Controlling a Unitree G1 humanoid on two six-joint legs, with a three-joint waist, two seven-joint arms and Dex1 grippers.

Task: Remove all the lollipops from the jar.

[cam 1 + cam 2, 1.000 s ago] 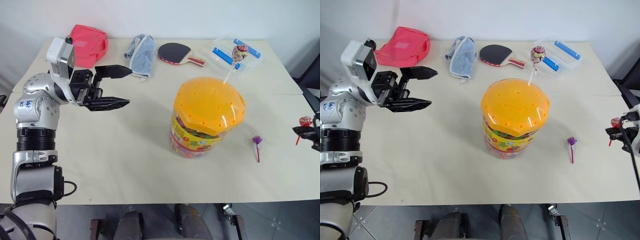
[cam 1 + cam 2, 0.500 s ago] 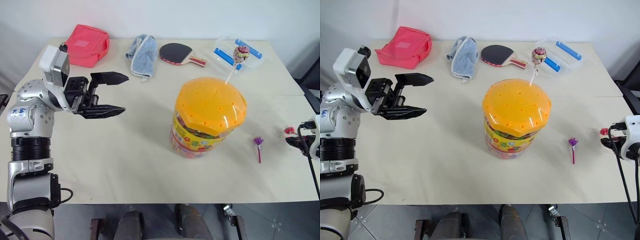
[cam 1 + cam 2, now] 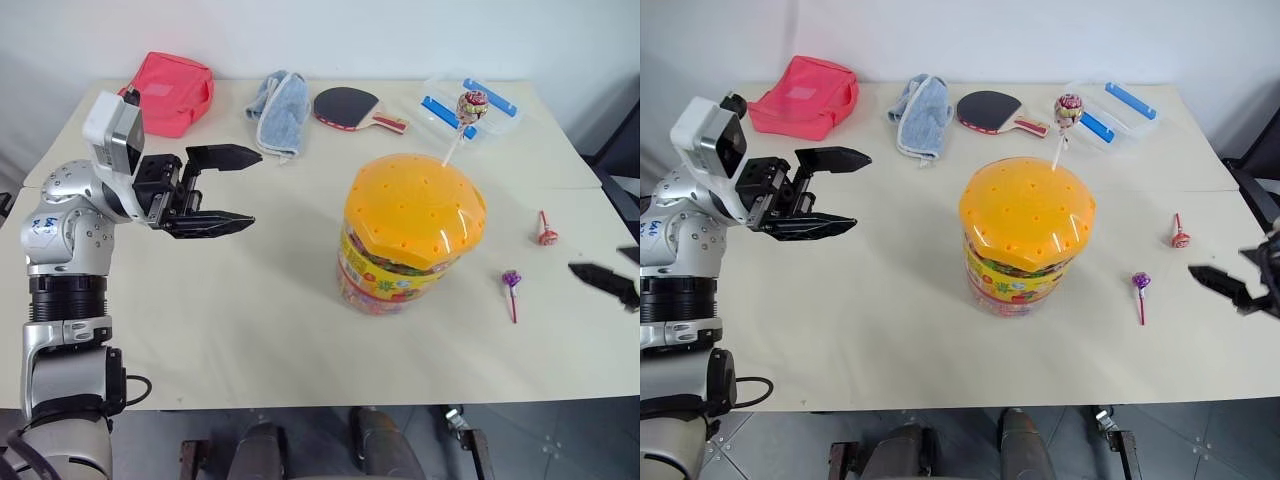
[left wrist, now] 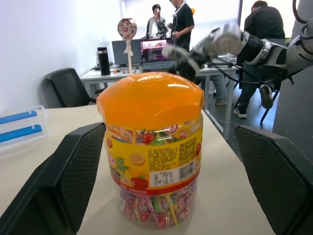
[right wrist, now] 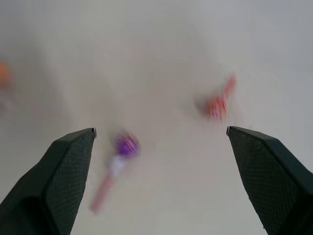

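Worktop carries the jar near its centre, orange lid on. One red-yellow lollipop stands upright in the lid on a white stick. Two lollipops lie on the worktop to the jar's right: the purple one near the jar, the red one farther right, apart from it. Left end effector hovers left of the jar, fingers wide apart, holding nothing. Right end effector is above the two loose lollipops, fingers spread wide, empty.
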